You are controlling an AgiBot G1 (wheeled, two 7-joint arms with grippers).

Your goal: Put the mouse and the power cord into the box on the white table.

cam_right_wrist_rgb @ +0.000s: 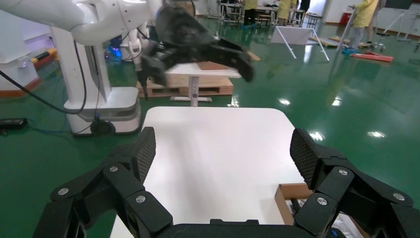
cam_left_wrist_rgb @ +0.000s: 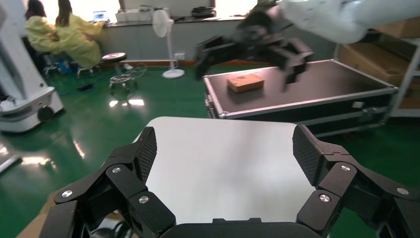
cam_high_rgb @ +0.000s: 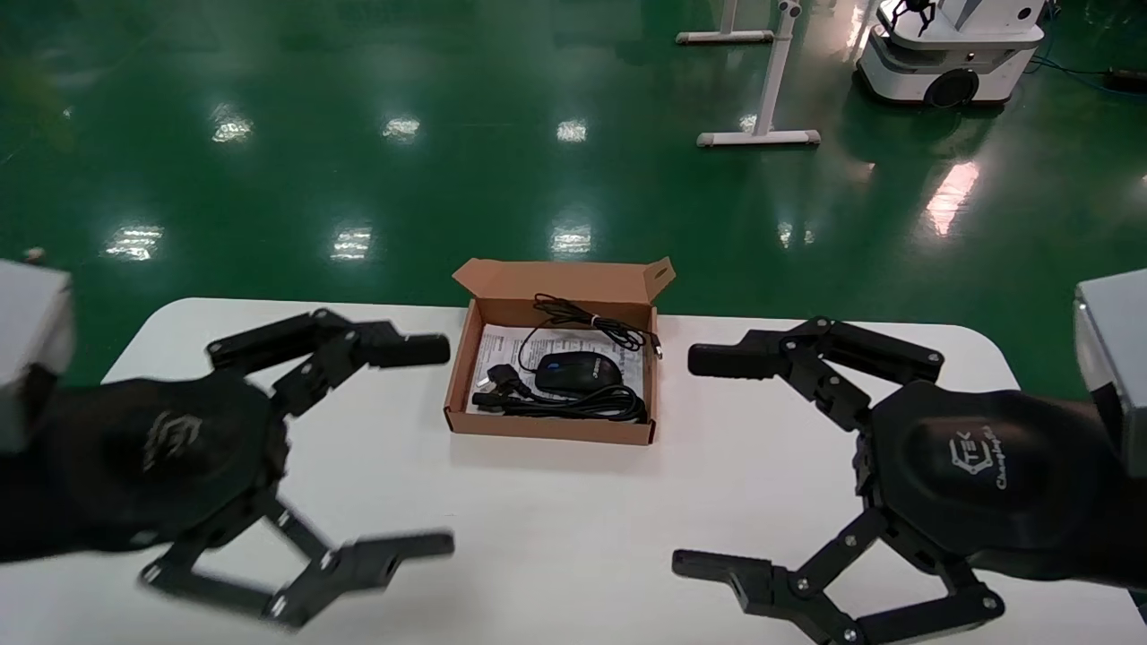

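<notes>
The brown cardboard box [cam_high_rgb: 463, 381] stands open at the middle back of the white table [cam_high_rgb: 556, 528], its flap upright. Inside it lie the black mouse [cam_high_rgb: 578, 372] with its thin cable and, along the near wall, the coiled power cord [cam_high_rgb: 573, 408] with its plug. My left gripper [cam_high_rgb: 430, 448] hangs open left of the box, holding nothing. To the right of the box my right gripper [cam_high_rgb: 694, 461] is open too, holding nothing. The left wrist view shows the left gripper [cam_left_wrist_rgb: 225, 153] over bare table [cam_left_wrist_rgb: 223, 168]. The right wrist view shows the right gripper [cam_right_wrist_rgb: 223, 153] and a box corner [cam_right_wrist_rgb: 289, 191].
Green floor surrounds the table. White stand legs [cam_high_rgb: 762, 134] and another white robot's base [cam_high_rgb: 950, 54] are far behind on the right. A black case holding a small carton [cam_left_wrist_rgb: 245, 82] lies beyond the table in the left wrist view.
</notes>
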